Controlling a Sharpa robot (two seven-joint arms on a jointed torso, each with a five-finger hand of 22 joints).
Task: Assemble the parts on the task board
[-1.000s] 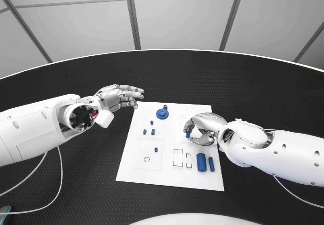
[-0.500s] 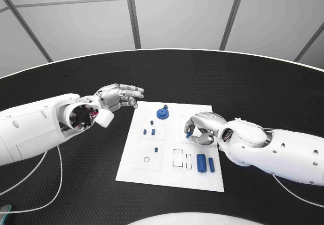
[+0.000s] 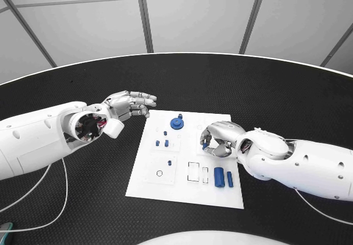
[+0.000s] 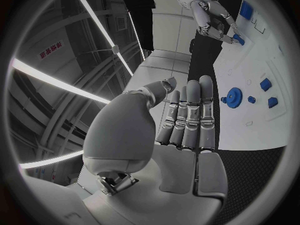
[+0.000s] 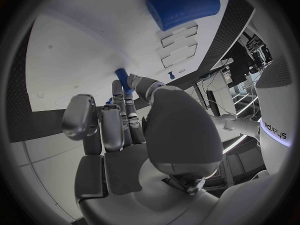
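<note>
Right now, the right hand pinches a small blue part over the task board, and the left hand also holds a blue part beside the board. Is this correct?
Not quite. The left hand holds nothing: the left wrist view shows its fingers straight and bare beside the task board. The right hand does pinch a small blue part over the board.

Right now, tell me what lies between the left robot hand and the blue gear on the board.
Head view: between the left robot hand and the blue gear lie only black table and bare white task board; no part.
</note>
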